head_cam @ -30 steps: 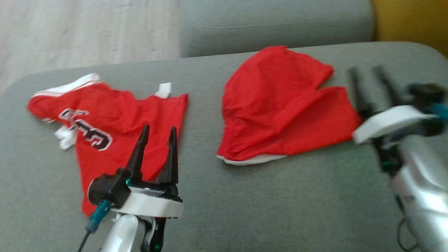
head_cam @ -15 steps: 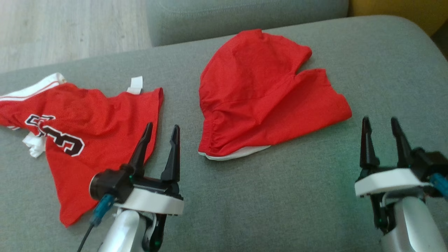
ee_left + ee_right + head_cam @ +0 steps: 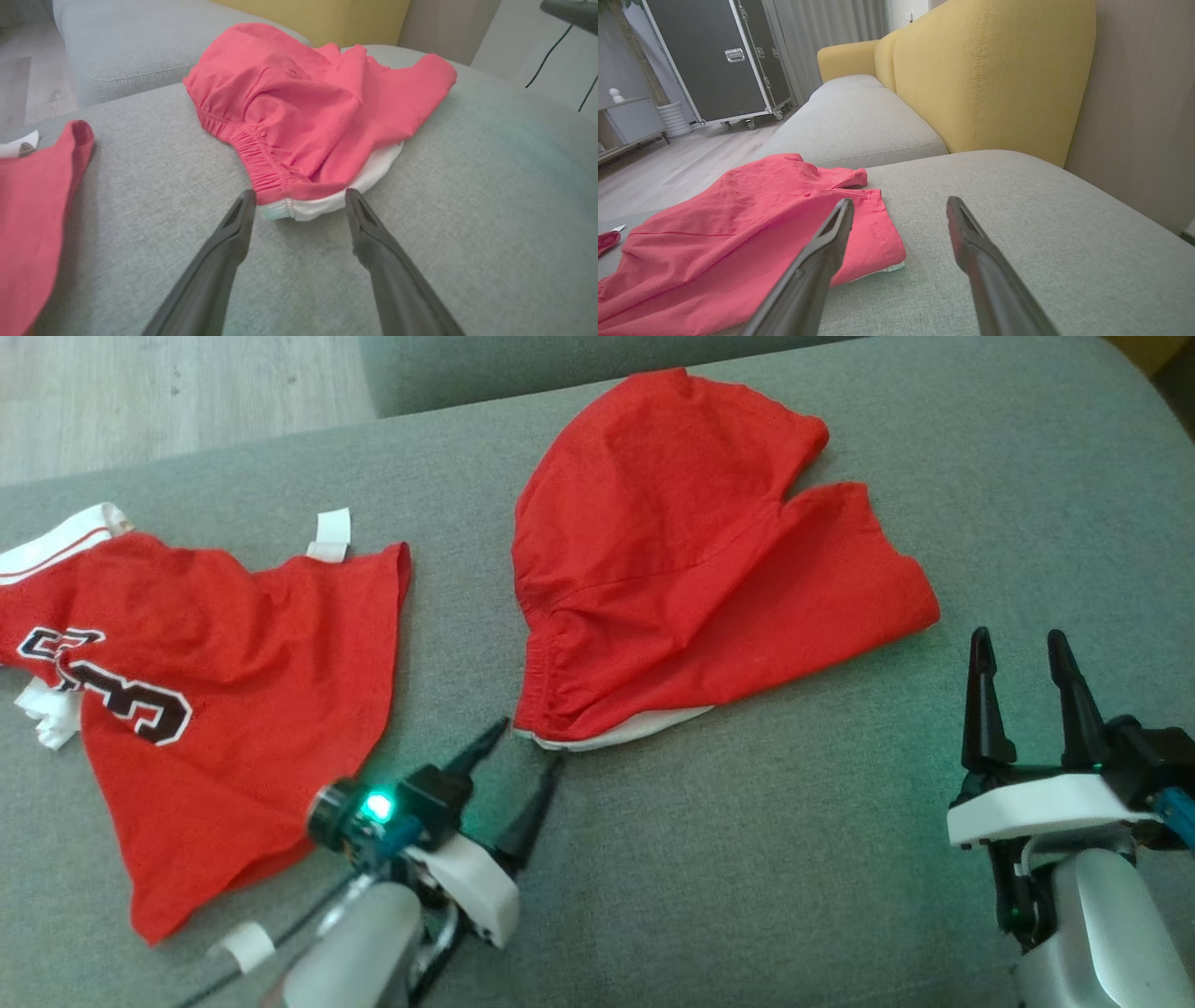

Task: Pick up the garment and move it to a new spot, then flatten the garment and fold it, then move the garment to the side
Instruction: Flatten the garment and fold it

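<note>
Red shorts (image 3: pixel 691 551): judged soft, light, limp | elastic waistband (image 3: pixel 261 163) corner to be pinched | left tool (image 3: pixel 531 740) spread before it, empty | right tool (image 3: pixel 1016 635) spread, empty

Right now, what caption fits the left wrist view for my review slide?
Open left gripper poised at the elastic waistband of crumpled red shorts on a grey fabric sofa cushion.

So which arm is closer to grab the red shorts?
Left: the left end effector, open, brackets the red shorts at the waistband corner. The right end effector sits apart from the leg hem.
</note>
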{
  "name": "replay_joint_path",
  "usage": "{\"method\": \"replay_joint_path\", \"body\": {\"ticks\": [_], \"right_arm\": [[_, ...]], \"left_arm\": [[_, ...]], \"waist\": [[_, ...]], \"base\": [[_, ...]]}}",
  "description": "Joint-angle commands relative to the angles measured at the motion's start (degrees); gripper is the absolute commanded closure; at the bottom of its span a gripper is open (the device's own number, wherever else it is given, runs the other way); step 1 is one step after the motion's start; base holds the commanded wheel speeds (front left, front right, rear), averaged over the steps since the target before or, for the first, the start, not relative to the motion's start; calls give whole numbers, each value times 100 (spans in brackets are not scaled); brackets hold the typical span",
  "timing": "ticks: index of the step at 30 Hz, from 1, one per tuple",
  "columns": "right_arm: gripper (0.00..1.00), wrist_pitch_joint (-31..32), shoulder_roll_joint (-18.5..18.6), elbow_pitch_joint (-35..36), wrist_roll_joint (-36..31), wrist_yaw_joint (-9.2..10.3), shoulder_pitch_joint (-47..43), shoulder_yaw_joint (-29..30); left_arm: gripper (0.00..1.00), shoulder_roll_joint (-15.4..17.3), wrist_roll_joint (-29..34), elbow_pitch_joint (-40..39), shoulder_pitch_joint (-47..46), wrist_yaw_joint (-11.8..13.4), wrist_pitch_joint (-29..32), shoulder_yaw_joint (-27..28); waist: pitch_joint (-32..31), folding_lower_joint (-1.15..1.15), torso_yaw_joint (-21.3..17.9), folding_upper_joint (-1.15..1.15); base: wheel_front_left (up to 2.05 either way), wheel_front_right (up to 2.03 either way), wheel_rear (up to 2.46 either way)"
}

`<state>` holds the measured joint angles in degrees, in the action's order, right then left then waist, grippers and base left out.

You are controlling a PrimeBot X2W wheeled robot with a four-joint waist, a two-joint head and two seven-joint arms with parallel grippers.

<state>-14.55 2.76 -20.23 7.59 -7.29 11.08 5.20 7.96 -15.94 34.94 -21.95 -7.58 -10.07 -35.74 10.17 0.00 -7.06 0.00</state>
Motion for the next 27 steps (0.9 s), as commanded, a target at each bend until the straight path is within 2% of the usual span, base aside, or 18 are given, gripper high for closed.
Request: {"method": "replay_joint_path", "body": {"ticks": [1,7,15,16,17,18,22,27], "right_arm": [[0,-44,12,189,33,-20,185,-146],[0,-44,12,180,43,-20,214,-200],[0,-44,12,159,12,-20,319,-169],[0,-44,12,142,-6,-20,328,-156],[0,-44,12,115,-32,-20,337,-145],[0,-45,12,74,-61,-20,348,-132],[0,-41,12,-331,-406,-20,472,-18],[0,299,12,-1085,-947,-20,876,238]], "left_arm": [[0,153,-47,-85,-288,11,0,147],[0,123,-190,406,-591,10,6,17],[2,68,-458,649,-838,9,-65,-331],[53,62,-496,651,-873,9,-105,-354],[80,60,-523,656,-905,9,-153,-349],[100,59,-530,655,-936,9,-205,-340],[100,28,-518,582,-1004,11,-374,-324],[100,-4,-477,411,-1021,53,-463,-280]], "waist": [[17,0,-9,0],[90,0,-44,0],[217,0,-63,0],[226,0,-59,0],[232,0,-51,0],[235,0,-41,0],[247,0,43,0],[254,0,173,0]], "base": [[0,0,0],[0,0,0],[0,0,0],[0,0,0],[0,0,0],[0,0,0],[0,0,0],[0,0,0]]}}
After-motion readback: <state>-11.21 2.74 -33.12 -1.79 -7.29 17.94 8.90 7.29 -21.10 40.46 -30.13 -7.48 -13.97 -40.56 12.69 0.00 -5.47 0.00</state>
